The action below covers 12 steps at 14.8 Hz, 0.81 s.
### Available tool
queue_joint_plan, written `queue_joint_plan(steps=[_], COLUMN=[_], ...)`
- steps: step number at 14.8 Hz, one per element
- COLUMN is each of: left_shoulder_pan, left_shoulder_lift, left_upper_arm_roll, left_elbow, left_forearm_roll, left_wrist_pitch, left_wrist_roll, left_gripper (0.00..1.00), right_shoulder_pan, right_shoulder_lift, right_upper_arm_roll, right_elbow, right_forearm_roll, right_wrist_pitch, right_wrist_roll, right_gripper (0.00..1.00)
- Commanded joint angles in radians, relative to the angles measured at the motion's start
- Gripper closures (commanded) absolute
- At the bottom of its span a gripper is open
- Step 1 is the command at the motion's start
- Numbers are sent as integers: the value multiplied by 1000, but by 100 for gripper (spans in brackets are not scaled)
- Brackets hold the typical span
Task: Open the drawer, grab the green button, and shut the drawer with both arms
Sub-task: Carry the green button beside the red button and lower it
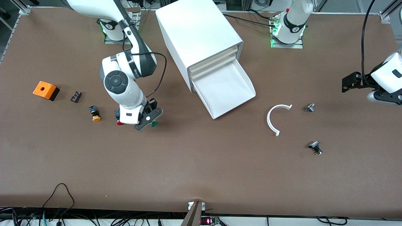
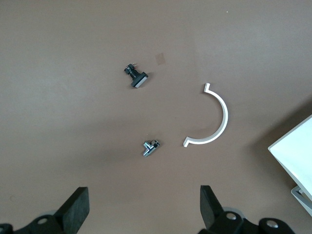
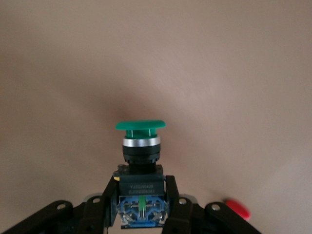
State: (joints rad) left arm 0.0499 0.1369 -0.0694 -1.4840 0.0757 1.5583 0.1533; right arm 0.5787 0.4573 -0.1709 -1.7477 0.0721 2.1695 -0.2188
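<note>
My right gripper (image 1: 150, 120) is shut on the black-and-blue body of the green-capped button (image 3: 141, 141), whose cap (image 1: 154, 124) shows just under the hand, well up over bare table at the right arm's end. In the right wrist view the fingers (image 3: 171, 195) clamp the body from both sides. The lowest drawer (image 1: 226, 91) of the white cabinet (image 1: 201, 37) stands pulled out, and its tray looks bare. At the left arm's end of the table my left gripper (image 1: 347, 85) hangs open with nothing in it; its fingers (image 2: 78, 209) stand wide apart over bare table.
A red-capped button (image 1: 119, 123) lies beside the right hand, with an orange-capped one (image 1: 95, 114), a small black part (image 1: 76, 96) and an orange box (image 1: 45, 90) farther toward that end. A white curved strip (image 1: 274, 119) and two small metal parts (image 1: 309, 107) (image 1: 315, 147) lie near the left gripper.
</note>
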Motion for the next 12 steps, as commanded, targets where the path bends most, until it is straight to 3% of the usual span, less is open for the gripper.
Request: queue_joint_plan(steps=[1,7,11,12], left_shoulder_pan=[2,1,2,2], left_shoulder_lift=[20,17,50,59], left_upper_arm_roll=[0,-3,-7,-7], left_elbow=[36,4,-9,-16], left_forearm_roll=[-13,-25,-31,-30], left_wrist_pitch=[-18,-9,-11,-14], left_wrist_roll=[6,9,11,11], left_gripper=[0,0,0,0], right_shoulder_pan=[-52,-94,-94,-94], right_shoulder_lift=[-23,4,11,9], right_upper_arm_roll=[16,17,19,21], right_elbow=[-133,-436,-444,-441], right_forearm_roll=[-14,-11,-6,-6], right_wrist_pitch=[108,583,581,555], right_wrist_roll=[149,162,243,278], right_gripper=[72,72,69,56])
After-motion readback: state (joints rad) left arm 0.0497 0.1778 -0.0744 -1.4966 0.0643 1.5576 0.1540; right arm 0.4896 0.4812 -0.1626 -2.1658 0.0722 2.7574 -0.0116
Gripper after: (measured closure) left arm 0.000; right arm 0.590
